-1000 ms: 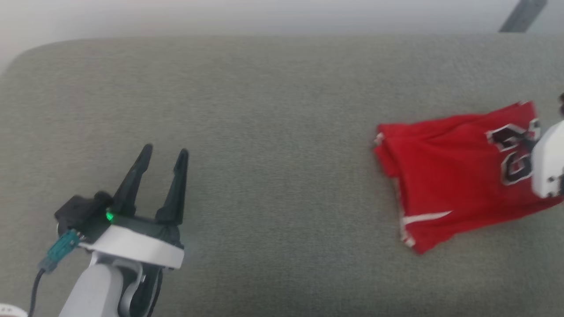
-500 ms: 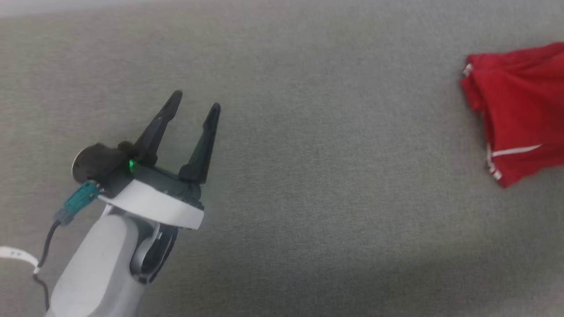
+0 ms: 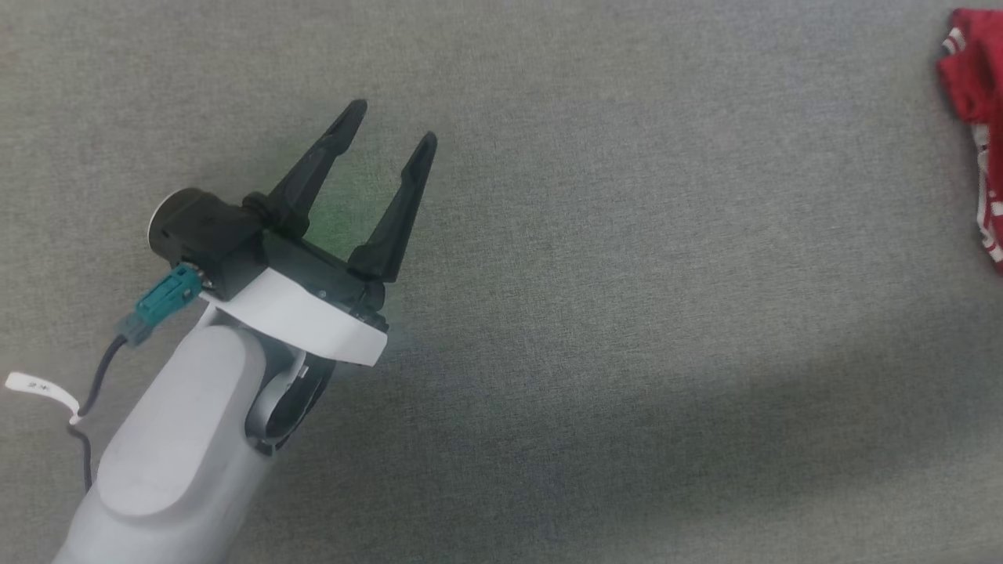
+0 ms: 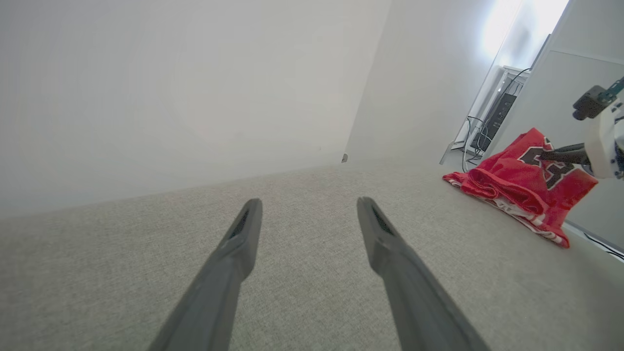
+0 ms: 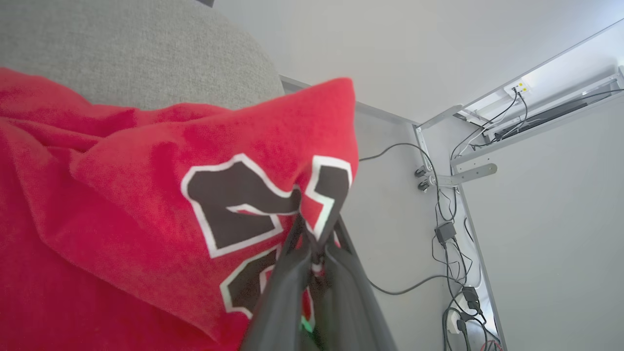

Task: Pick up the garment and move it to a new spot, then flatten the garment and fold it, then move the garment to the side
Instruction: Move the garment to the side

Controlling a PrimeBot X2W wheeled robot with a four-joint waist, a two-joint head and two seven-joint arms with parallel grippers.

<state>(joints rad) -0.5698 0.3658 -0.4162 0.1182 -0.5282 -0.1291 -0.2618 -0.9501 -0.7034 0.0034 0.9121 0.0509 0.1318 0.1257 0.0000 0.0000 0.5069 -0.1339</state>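
Head view — one garment (image 3: 975,78), two fingers (image 3: 400,204)

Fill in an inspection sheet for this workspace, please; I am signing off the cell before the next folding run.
Surface: grey fabric surface, flat, with a shadow across its near part.
Job's things: garment, red with black-and-white numerals, bunched, one part lifted.
Clutter: nothing seen.
Grippers: left gripper jaws open, holding nothing, over bare fabric; right gripper jaws shut on the garment.
Cables: wrist cable with teal plug on the left arm; loose cables beyond the surface's edge.
Surroundings: white wall.
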